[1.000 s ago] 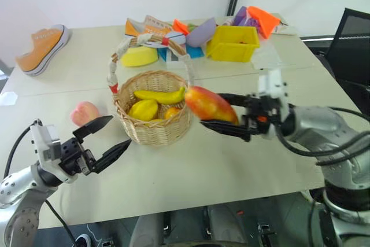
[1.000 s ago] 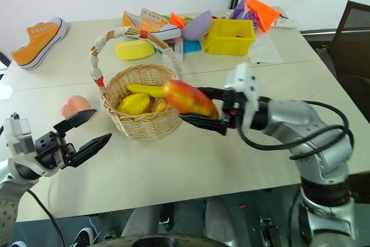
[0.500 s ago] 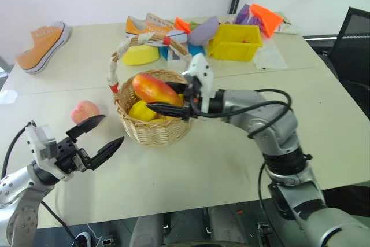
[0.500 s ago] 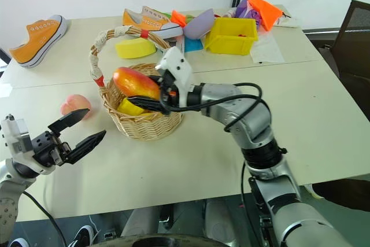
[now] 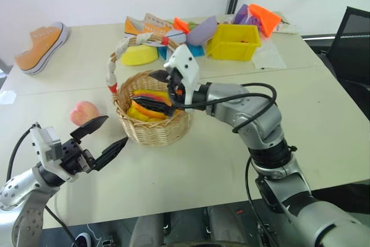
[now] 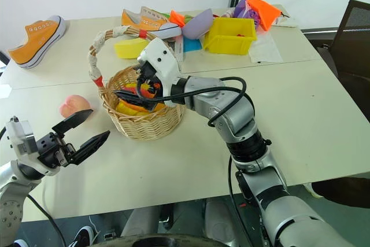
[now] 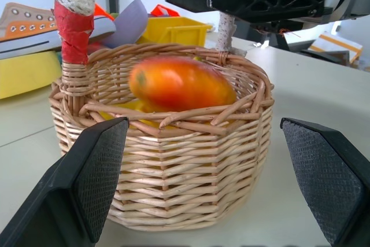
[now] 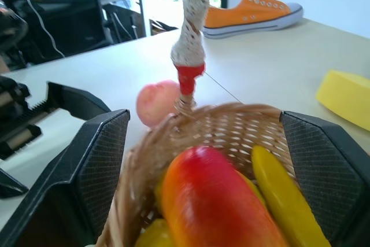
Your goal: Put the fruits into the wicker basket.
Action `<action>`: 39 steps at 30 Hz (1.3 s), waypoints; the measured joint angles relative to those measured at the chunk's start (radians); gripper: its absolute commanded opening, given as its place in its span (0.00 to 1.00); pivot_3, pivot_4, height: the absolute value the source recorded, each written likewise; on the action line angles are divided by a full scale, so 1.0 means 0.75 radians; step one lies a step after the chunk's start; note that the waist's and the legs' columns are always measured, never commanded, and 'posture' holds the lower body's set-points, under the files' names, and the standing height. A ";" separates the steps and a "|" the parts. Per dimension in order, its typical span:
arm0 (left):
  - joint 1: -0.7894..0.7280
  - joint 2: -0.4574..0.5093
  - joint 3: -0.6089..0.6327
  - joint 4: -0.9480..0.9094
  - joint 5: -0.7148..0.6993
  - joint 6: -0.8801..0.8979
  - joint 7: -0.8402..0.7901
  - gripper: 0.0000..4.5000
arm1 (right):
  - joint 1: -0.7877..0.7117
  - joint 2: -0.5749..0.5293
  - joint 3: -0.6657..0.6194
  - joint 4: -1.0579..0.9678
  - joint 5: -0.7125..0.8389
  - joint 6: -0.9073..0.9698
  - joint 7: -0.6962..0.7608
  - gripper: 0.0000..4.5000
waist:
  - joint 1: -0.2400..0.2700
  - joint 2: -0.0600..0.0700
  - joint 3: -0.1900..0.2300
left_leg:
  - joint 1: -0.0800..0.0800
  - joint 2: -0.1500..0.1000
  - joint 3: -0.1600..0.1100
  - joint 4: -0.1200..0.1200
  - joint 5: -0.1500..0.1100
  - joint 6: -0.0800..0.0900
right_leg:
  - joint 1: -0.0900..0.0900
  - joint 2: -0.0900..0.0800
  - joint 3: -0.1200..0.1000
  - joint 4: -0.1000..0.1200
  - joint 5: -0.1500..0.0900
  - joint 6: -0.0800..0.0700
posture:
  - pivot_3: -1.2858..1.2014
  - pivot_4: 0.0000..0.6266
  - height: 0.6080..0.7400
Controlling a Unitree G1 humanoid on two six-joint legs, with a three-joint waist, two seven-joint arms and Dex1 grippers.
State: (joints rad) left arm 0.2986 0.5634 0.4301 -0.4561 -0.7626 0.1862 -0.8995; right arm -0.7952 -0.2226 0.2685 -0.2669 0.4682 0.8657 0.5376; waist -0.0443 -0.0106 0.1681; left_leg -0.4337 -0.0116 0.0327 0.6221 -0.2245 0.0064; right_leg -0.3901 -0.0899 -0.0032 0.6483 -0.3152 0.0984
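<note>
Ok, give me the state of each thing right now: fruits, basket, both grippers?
mango: in the basket, released
banana: in the basket
peach: on the table, outside the basket
basket: upright, holding fruit
right gripper: open, over the basket
left gripper: open, empty, beside the basket

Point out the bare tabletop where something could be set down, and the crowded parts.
Free: the near strip in front of the wicker basket, and the right side past the right arm. Crowded: the far edge around the yellow bin and sneakers.
</note>
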 measured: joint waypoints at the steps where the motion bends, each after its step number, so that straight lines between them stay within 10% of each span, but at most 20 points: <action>1: 0.000 -0.003 -0.003 0.000 0.001 0.000 0.007 1.00 | 0.016 -0.018 -0.012 -0.016 0.008 0.000 0.011 0.99 | 0.000 0.000 0.000 | 0.000 0.000 0.000 0.000 0.000 0.000 | 0.000 0.000 0.000 0.000 0.000 0.000 | 0.52 0.24 1.00; 16: -0.146 0.011 0.081 0.060 0.286 0.050 0.458 1.00 | 0.507 -0.620 -0.291 -0.259 0.074 -0.473 0.606 0.99 | 0.004 -0.001 0.000 | 0.000 0.000 0.000 0.002 0.000 0.001 | 0.002 0.001 0.000 0.000 0.000 0.001 | 0.52 0.24 1.00; 39: -0.467 0.002 0.043 0.252 0.331 0.540 0.771 1.00 | 0.590 -0.668 -0.290 -0.239 -0.058 -0.614 0.599 0.99 | 0.042 -0.003 0.000 | 0.000 0.001 0.000 0.010 0.000 0.001 | 0.004 0.001 0.000 0.003 0.002 0.003 | 0.52 0.24 1.00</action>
State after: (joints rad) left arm -0.0516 0.5646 0.4621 -0.2672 -0.5146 0.5909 -0.3211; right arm -0.3528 -0.7234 0.0513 -0.4459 0.4250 0.4051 0.9868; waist -0.0126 -0.0130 0.1677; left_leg -0.4336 -0.0110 0.0326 0.6294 -0.2246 0.0072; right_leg -0.3869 -0.0894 -0.0034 0.6505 -0.3139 0.1007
